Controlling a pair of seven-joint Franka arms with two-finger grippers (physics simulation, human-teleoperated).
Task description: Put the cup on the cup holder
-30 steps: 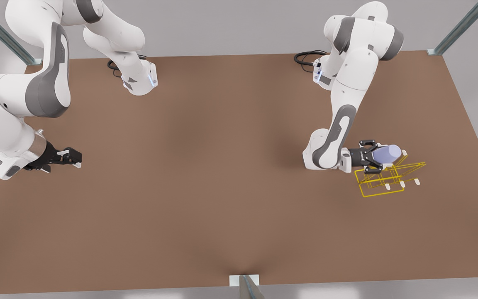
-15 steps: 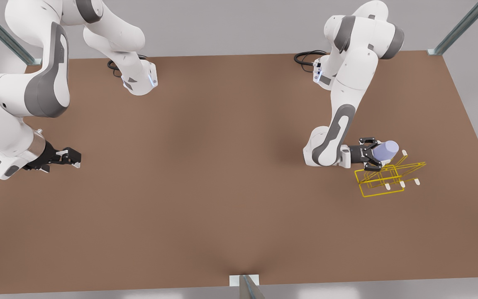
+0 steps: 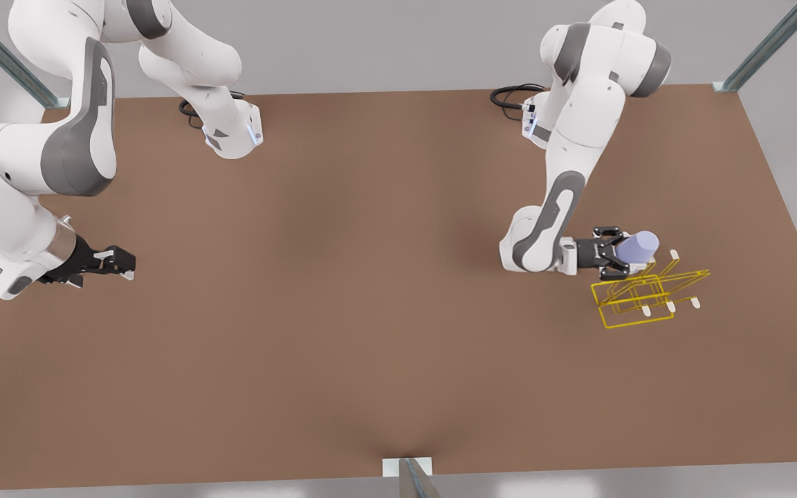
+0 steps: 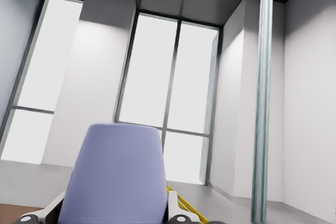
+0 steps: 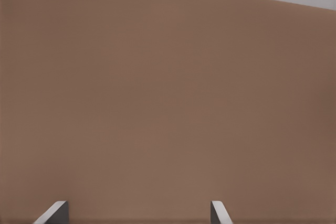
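The lavender-blue cup hangs just above the back edge of the yellow wire cup holder, at the front view's right. My left gripper is shut on the cup from the side. The left wrist view has the cup between the fingers, with a bit of the yellow cup holder behind it. My right gripper waits open low over the table at the front view's left, and its two fingertips stand apart above bare table.
The brown table spreads wide between the two arms. Both arm bases stand at its back edge. Metal frame posts rise at the corners, and a bracket sits at the front edge.
My left gripper has pulled the cup slightly back and toward the front view's left, rising a little over the holder's back edge. The right arm has barely moved.
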